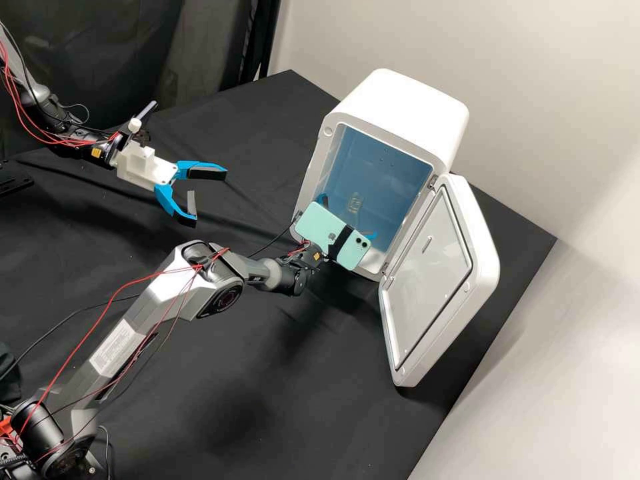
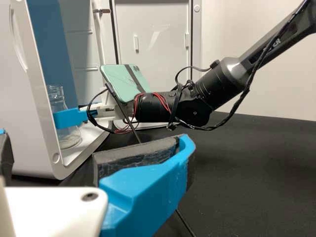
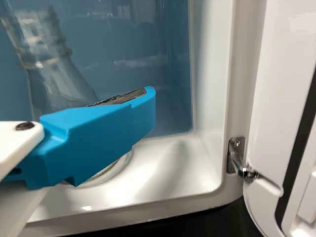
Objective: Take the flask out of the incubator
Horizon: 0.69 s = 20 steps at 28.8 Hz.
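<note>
High view: the left pincer [image 1: 207, 193], spread wide, hangs well apart from the open incubator [image 1: 400, 113]. The right pincer [image 1: 347, 215] sits inside it, with the flask [image 1: 355, 202] just beyond. Left wrist view: flask far ahead. Right wrist view: flask close ahead — it is not pinched.

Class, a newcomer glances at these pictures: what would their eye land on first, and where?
The white incubator at the far right of the bench, its door swung wide onto a blue chamber. The right arm stretches into it beside the clear flask. Off to the left, the left gripper hangs above the bench, jaws open.
</note>
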Motion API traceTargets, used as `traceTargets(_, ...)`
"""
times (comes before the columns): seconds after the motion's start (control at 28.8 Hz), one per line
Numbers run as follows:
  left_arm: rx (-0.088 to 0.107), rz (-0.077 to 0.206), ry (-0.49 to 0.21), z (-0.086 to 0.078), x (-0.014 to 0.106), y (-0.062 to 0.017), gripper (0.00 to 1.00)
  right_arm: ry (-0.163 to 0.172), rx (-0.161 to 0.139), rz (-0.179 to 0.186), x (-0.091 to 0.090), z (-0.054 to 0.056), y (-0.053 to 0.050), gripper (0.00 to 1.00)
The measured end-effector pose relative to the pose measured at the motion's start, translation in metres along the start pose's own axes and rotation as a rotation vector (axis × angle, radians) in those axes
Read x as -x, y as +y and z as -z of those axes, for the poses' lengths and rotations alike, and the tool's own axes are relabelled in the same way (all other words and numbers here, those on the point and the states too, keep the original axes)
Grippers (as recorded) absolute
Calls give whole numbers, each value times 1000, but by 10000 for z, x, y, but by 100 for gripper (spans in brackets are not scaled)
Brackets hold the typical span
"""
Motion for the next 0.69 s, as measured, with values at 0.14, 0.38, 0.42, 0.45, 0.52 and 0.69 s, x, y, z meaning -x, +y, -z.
traceTargets(0.14,-1,0,0,-1,2,5,100,-1,-4,4,-21,-35,-18,100)
traceTargets(0.38,-1,11,5,2,3,-2,100,10,-1,-11,-49,-49,61,100)
traceTargets(0.42,-1,12,6,3,3,-3,100,8,-1,-14,-51,-64,73,100)
traceTargets(0.45,-1,15,7,4,3,-5,100,7,-2,-14,-53,-75,73,100)
traceTargets(0.52,-1,17,8,5,3,-7,100,7,-2,-16,-60,-85,78,100)
traceTargets(0.69,-1,17,8,5,3,-7,100,15,1,-23,-76,-67,99,100)
